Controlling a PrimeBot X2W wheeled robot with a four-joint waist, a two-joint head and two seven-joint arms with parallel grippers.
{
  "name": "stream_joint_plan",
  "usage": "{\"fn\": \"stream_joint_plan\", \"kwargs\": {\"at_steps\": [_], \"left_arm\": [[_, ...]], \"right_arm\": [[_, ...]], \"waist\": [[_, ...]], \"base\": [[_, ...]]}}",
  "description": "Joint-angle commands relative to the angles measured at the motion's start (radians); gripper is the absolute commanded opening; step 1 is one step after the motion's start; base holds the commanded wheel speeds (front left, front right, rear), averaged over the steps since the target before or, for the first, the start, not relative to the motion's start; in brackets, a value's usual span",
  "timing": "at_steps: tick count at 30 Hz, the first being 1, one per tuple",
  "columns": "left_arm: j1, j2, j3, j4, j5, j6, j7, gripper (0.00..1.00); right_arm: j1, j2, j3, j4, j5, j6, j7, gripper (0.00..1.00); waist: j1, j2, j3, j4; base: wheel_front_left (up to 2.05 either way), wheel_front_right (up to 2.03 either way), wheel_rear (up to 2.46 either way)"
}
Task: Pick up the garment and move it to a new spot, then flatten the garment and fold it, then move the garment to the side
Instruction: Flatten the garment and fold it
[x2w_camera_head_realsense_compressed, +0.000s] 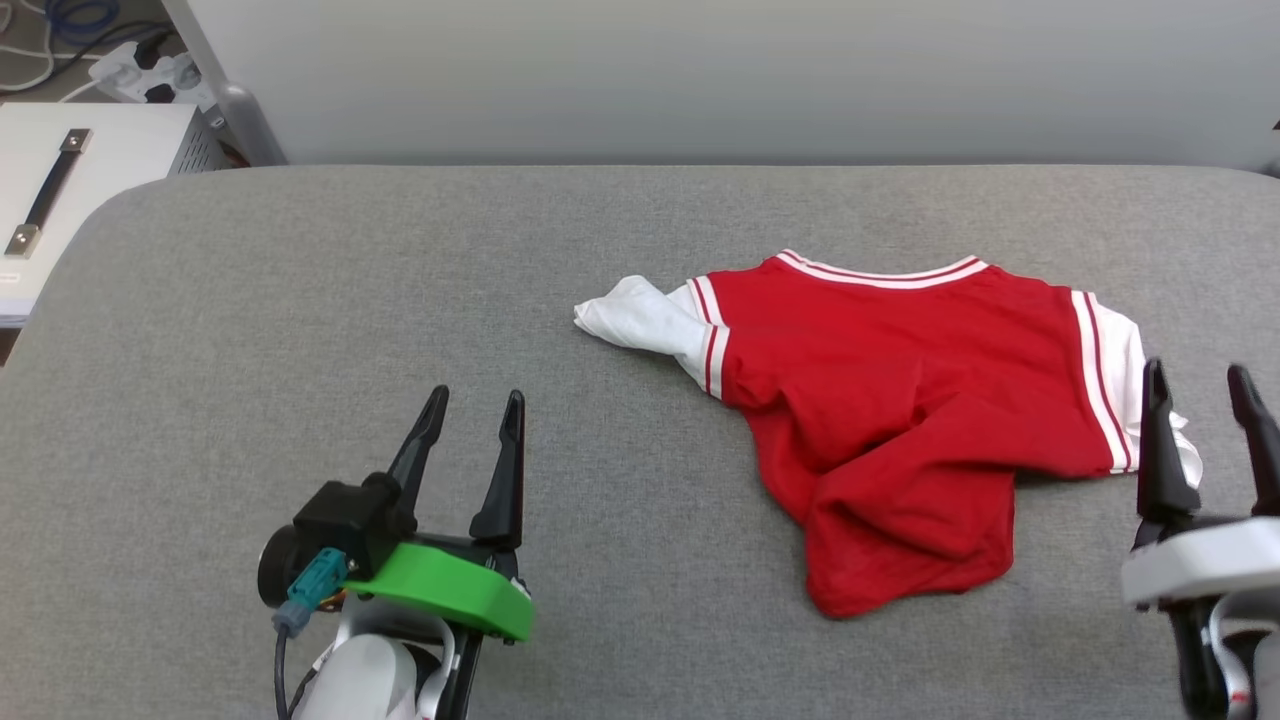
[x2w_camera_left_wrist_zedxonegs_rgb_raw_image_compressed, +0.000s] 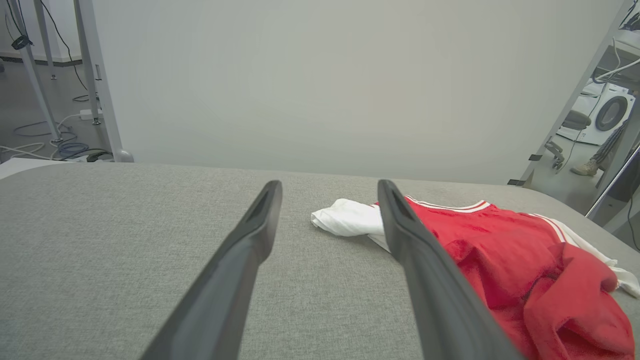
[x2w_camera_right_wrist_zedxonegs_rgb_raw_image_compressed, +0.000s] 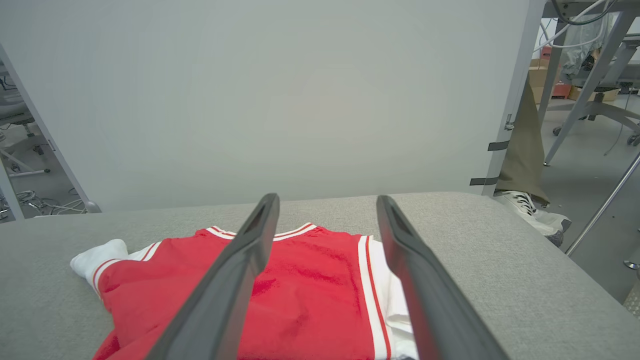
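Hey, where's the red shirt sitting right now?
In the head view the garment lies crumpled on the grey table, right of centre, close beside the right tool.

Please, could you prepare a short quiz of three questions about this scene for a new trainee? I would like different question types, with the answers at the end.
1. True or false: the red jersey T-shirt with white sleeves lies fully flat and smooth on the grey fabric table.
2. Choose one. The fingers of the right gripper are: A) shut on a sleeve; B) open, holding nothing; C) shut and empty.
3. Short answer: which is closer to the T-shirt, the left gripper or the right one?

Key: 1 false, its lower part is crumpled; 2 B; 3 right.
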Motion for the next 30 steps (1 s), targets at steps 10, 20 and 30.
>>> {"fn": "stream_joint_plan", "kwargs": {"at_steps": [10,20,30], "left_arm": [[0.030,-0.004,-0.005,0.024,-0.015,-0.004,-0.006,1.00],[-0.239,0.132,-0.126,0.159,-0.071,-0.004,0.233,1.00],[-0.652,0.259,-0.274,0.253,-0.313,-0.004,0.769,1.00]], "right_arm": [[0.113,0.097,-0.006,-0.064,-0.014,-0.001,-0.066,1.00],[0.079,0.106,-0.001,-0.099,-0.037,-0.001,-0.056,1.00],[0.027,0.113,0.023,-0.107,-0.046,-0.001,-0.066,1.00]], "waist": [[0.0000,0.0000,0.015,-0.039],[0.0000,0.0000,0.104,-0.103],[0.0000,0.0000,0.230,-0.166]], "base": [[0.00,0.00,0.00],[0.00,0.00,0.00],[0.00,0.00,0.00]]}}
